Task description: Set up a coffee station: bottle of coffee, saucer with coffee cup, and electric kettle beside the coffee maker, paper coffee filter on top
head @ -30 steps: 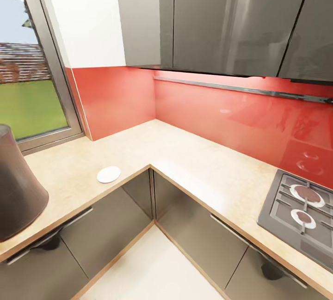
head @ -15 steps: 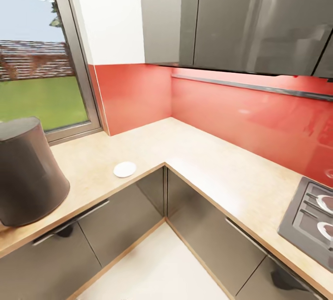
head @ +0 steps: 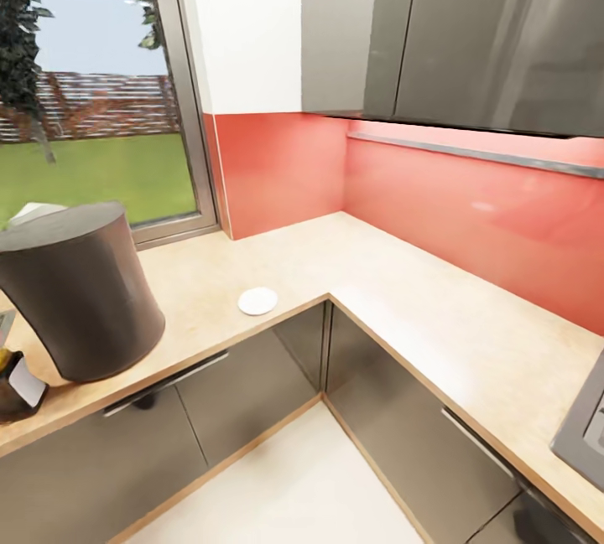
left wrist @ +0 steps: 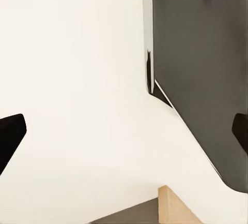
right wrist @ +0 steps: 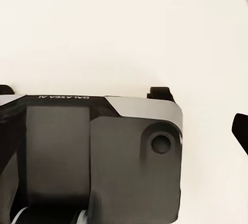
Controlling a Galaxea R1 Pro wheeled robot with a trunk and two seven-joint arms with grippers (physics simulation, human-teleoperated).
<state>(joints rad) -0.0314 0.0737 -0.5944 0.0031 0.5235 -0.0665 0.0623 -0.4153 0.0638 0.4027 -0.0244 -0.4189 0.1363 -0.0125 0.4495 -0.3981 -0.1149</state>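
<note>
1. We count one saucer [head: 257,301], a small white disc lying flat on the countertop [head: 403,292], close to the front edge and just left of the inner corner of the L-shaped run.
2. One large dark cylindrical container [head: 84,288] stands upright on the left leg of the counter, well apart from the saucer; we cannot tell what appliance it is.
3. One small dark object with a white label [head: 18,385] sits at the far left edge, just beside the cylinder and cut off by the frame.
4. One window [head: 92,83] sits behind the left counter; a red backsplash [head: 470,217] and grey upper cabinets [head: 470,24] line the wall.
5. A corner of one hob [head: 587,435] shows at the right edge.
6. The counter between the saucer and the hob is bare, and the white floor [head: 294,494] lies open in front of the corner.
7. In its wrist view the left gripper [left wrist: 124,136] has its fingertips spread wide over the floor, holding nothing.
8. The right gripper [right wrist: 124,131] shows one fingertip [right wrist: 241,131]; we cannot tell its state.
</note>
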